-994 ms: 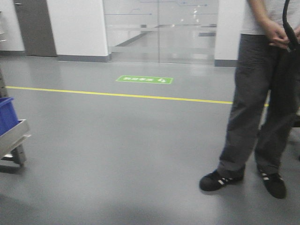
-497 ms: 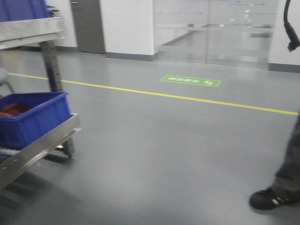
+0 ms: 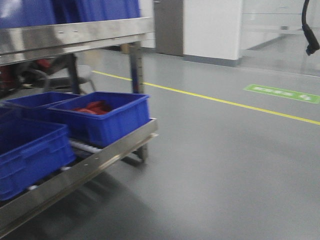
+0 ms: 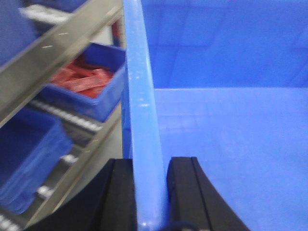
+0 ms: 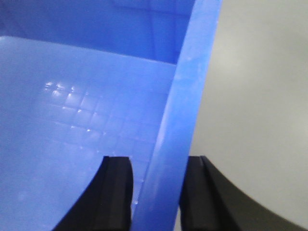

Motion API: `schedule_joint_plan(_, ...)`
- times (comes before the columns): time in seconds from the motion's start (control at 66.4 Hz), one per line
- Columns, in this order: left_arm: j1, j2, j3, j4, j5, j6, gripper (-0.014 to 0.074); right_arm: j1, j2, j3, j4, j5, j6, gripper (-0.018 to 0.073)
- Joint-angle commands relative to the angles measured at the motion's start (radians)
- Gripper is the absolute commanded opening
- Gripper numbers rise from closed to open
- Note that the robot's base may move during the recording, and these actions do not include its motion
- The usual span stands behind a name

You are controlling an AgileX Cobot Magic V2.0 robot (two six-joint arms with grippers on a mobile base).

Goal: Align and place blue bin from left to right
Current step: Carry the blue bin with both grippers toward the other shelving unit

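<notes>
Both wrist views show the blue bin (image 4: 231, 144), a bright-blue crate with a gridded inner floor and a thick rim. In the left wrist view my left gripper (image 4: 150, 166) is shut on its left rim, one black finger on each side of the wall. The right wrist view shows the same bin (image 5: 72, 120), with my right gripper (image 5: 156, 161) shut on its right rim. Grey floor lies beyond that wall. The held bin and both grippers are out of the front view.
A steel rack (image 3: 100, 160) stands at the left. Its lower shelf carries a blue bin of red parts (image 3: 105, 117) and another blue bin (image 3: 30, 150). More blue bins sit on its upper shelf (image 3: 75, 35). A yellow floor line (image 3: 225, 102) and a green floor sign (image 3: 281, 93) lie to the right. A black cable (image 3: 309, 30) hangs at top right.
The front view has swung left: the rack with its blue bins has slid in from the left edge and grown large. The standing person has passed out of frame on the right.
</notes>
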Motion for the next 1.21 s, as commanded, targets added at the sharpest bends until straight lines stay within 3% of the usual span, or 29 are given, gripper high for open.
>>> schedule_joint_plan(0.0, -0.007, -0.03, -0.018, -0.002, -0.063, 0.014, -0.0111, -0.004, -0.015, -0.014, -0.042, -0.071, 0.018, -0.0069)
schedule_joint_plan(1.19, -0.007, -0.03, -0.018, -0.002, -0.063, 0.014, -0.0111, -0.004, -0.015, -0.014, -0.042, -0.071, 0.018, -0.0069)
